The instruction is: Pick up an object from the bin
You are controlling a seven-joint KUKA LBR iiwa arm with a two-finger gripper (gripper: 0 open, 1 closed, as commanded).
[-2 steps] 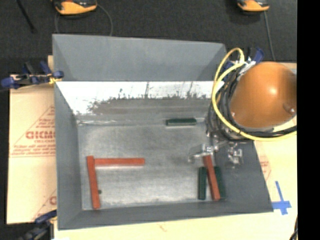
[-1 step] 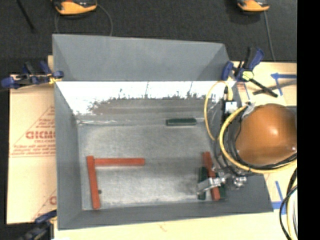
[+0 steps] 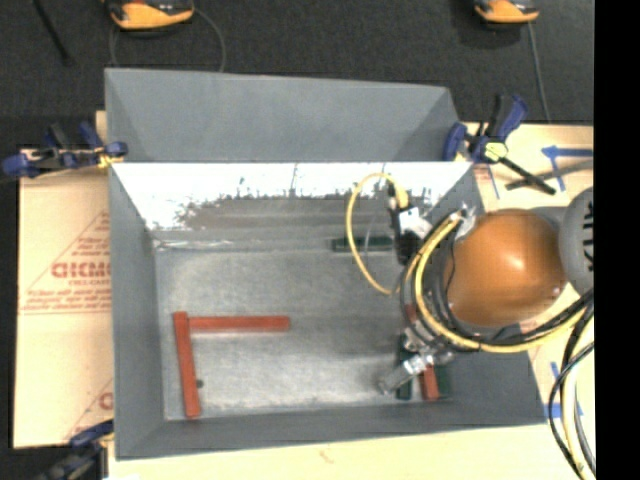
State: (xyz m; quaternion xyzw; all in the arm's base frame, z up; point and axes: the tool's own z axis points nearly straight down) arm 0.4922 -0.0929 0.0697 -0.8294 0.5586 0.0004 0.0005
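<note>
Camera view has the tool (image 3: 412, 373) down in the bin's (image 3: 133, 318) near right corner, beside a small red-and-green piece (image 3: 431, 386). Whether it is open or closed cannot be told, and the lift is likely still to come.

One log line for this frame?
gripper: low, lower-right corner of bin | small red piece: beside gripper, grasp unclear | red L-shaped piece: lower-left floor, untouched

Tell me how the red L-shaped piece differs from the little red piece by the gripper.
The red L-shaped piece is far larger, with two long arms at a right angle; the little red piece looks like a short straight stub. The L-shaped piece lies in the open at the view's left; the little one lies at the view's right, partly hidden by the gripper. Both are reddish, on the bin floor.
</note>
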